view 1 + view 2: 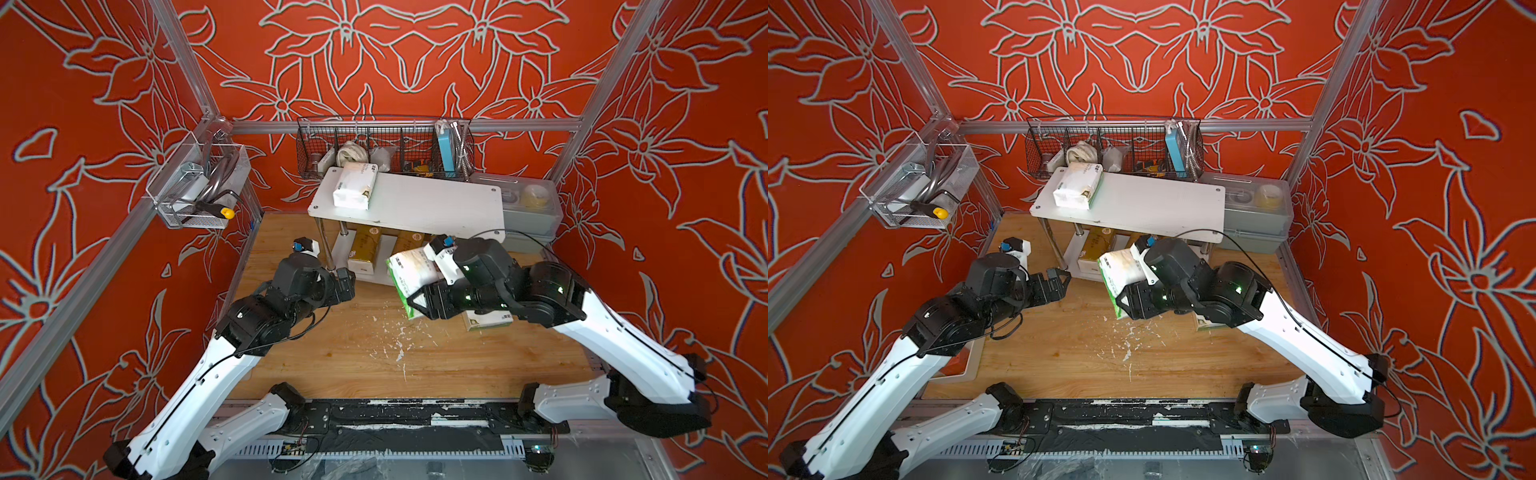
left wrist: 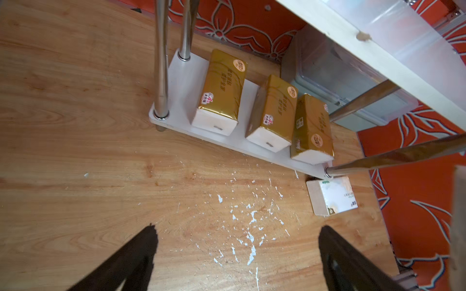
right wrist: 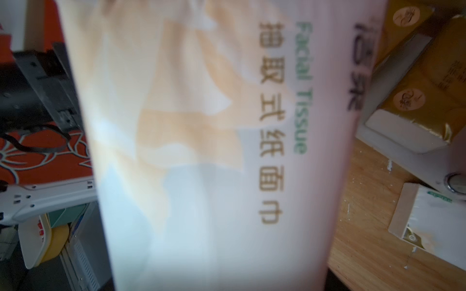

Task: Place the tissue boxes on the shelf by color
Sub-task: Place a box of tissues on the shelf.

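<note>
Right gripper (image 1: 417, 305) gripped a white tissue pack (image 1: 409, 270), off the desk (image 1: 353, 357) before the shelf (image 1: 436, 203); left gripper (image 1: 347, 282) hung wide, empty. 3 gold packs (image 2: 222, 90) sat on the lower board (image 2: 184, 75). Next, likely: raise it onto the top board, beside the shelved white pack (image 1: 353, 187).

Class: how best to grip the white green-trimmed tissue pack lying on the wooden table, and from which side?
Probably from above, across the narrower span of the white soft tissue pack: it lies flat, broad face up.
</note>
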